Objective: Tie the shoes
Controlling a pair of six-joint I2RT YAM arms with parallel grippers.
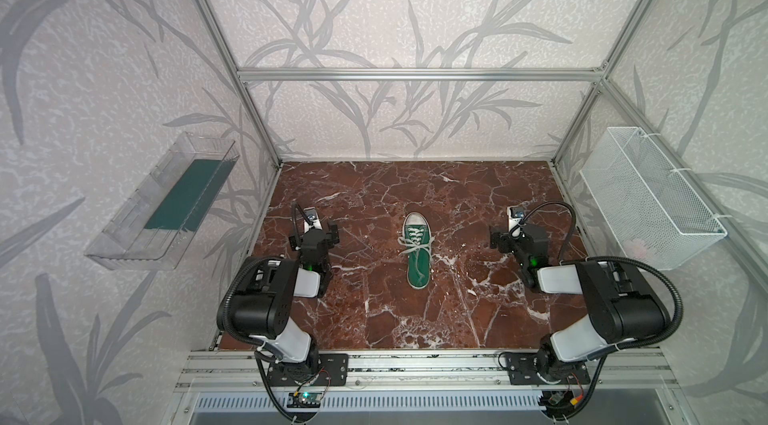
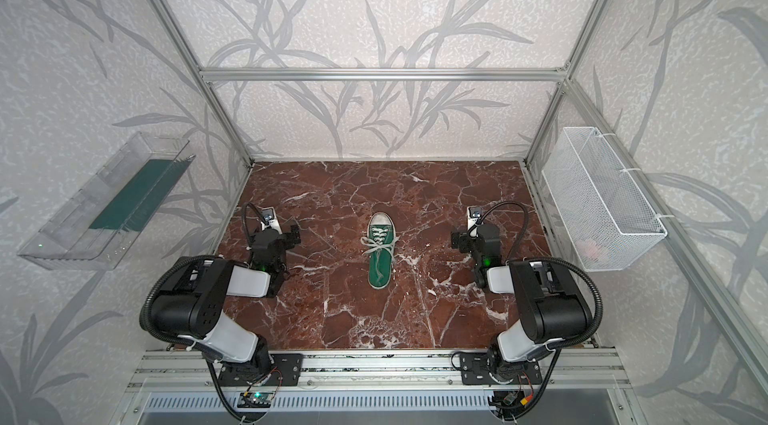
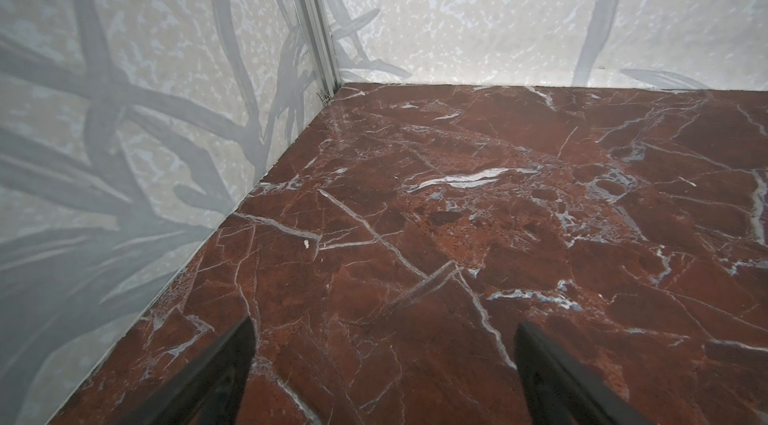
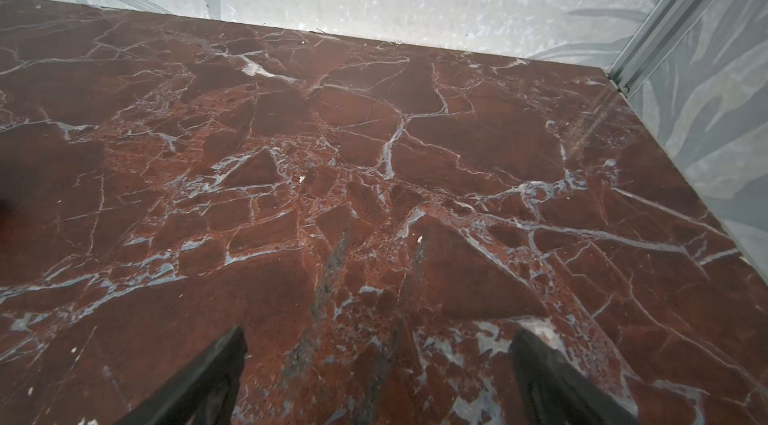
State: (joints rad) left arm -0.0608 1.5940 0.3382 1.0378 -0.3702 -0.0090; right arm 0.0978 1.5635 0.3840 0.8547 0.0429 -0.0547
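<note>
In both top views the green sneaker [image 1: 417, 250] [image 2: 381, 250] is recorded mid-table, toe toward the back wall, well apart from the left gripper [image 1: 314, 232] and the right gripper [image 1: 515, 234].
Left wrist view: jaws are spread wide, nothing gripped.
Right wrist view: jaws likewise spread, nothing gripped.

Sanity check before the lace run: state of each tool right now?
Left tool: open, empty, apart from the sneaker.
Right tool: open, empty, apart from the sneaker.
</note>
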